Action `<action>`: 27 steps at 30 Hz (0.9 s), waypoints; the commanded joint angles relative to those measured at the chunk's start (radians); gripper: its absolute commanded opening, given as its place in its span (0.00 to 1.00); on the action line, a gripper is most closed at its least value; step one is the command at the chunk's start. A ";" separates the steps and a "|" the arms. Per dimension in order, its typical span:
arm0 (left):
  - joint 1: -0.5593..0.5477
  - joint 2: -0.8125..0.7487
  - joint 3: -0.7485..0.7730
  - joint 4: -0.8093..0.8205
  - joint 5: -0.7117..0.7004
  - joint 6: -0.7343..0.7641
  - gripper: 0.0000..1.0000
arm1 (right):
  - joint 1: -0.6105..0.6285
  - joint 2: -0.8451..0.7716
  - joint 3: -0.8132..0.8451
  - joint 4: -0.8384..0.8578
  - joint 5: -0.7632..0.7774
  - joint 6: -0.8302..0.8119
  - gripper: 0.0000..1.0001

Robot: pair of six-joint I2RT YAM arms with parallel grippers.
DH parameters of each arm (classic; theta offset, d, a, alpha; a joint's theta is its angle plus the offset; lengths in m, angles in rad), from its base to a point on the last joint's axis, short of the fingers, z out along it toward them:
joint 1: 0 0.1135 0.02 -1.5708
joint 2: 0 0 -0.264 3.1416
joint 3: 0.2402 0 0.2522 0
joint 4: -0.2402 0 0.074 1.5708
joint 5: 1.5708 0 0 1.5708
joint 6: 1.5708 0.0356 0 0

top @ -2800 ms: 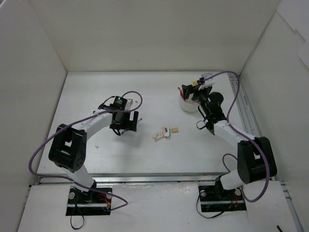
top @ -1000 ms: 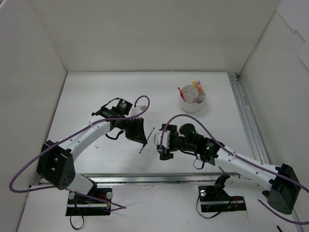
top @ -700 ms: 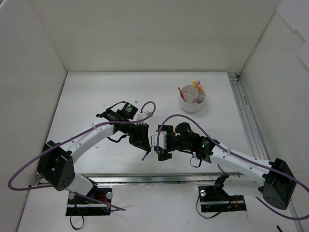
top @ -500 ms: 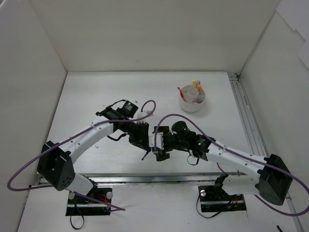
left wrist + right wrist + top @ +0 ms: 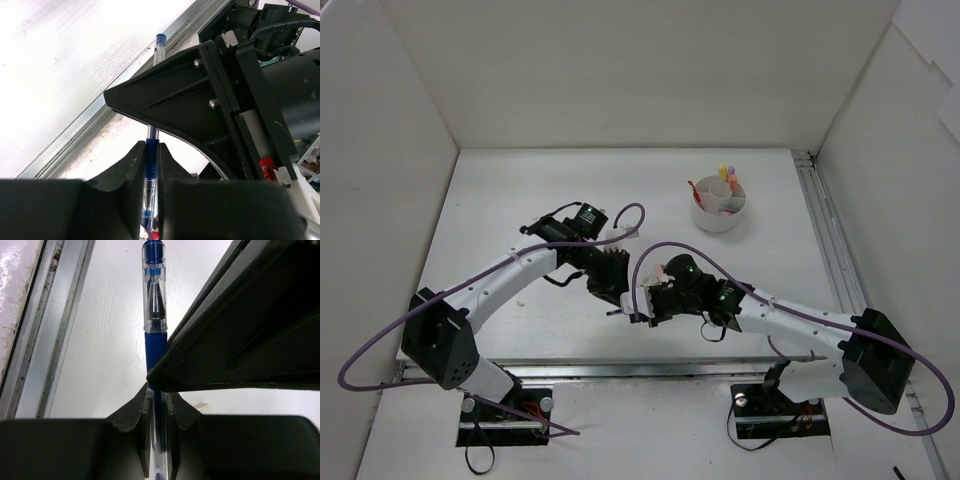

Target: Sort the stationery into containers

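Over white table (image 5: 520, 190), both arms' jaws clamp blue pen (image 5: 154, 345).

Blocked near centre by left gripper (image 5: 620, 298) and right gripper (image 5: 643, 310), both clamped on one pen (image 5: 154, 345); far right by dish (image 5: 718, 222); passable across left worktop (image 5: 500, 200).

Glossy clear plastic pen (image 5: 154, 300), matt right pincer (image 5: 158, 390), probably plastic

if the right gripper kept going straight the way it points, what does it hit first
Probably the left gripper: its black finger sits ahead, clamped on the same blue clear-barrelled pen. Depth unclear.
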 commanded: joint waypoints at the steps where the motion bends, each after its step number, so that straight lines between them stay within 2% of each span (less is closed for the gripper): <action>1: -0.025 0.018 0.054 -0.007 0.010 0.026 0.10 | 0.000 -0.025 0.041 0.183 -0.027 0.005 0.00; 2: -0.025 0.016 0.068 -0.005 0.002 0.029 0.19 | 0.000 -0.023 0.038 0.188 -0.012 0.005 0.00; 3: -0.025 0.012 0.077 -0.002 -0.004 0.031 0.44 | -0.001 -0.020 0.029 0.192 0.003 0.003 0.00; 5: -0.025 -0.007 0.109 0.002 -0.030 0.037 0.71 | -0.003 -0.019 0.017 0.229 0.046 0.005 0.00; 6: -0.025 -0.016 0.120 0.004 -0.044 0.046 0.93 | -0.006 -0.019 0.010 0.243 0.061 0.006 0.00; 7: -0.025 -0.036 0.134 -0.007 -0.088 0.048 1.00 | -0.012 -0.023 0.003 0.267 0.068 0.015 0.00; 12: 0.088 -0.141 0.194 -0.024 -0.226 0.043 1.00 | -0.145 -0.011 -0.017 0.339 0.040 0.087 0.00; 16: 0.200 -0.250 0.166 0.037 -0.309 0.014 1.00 | -0.294 -0.011 -0.039 0.425 0.089 0.170 0.00; 19: 0.276 -0.317 0.122 0.064 -0.384 -0.024 1.00 | -0.423 0.007 -0.042 0.574 0.150 0.316 0.00; 24: 0.285 -0.428 -0.044 0.194 -0.530 -0.107 1.00 | -0.586 0.154 0.070 0.732 0.215 0.550 0.00; 27: 0.294 -0.435 -0.089 0.203 -0.584 -0.114 1.00 | -0.633 0.246 0.139 0.778 0.207 0.555 0.00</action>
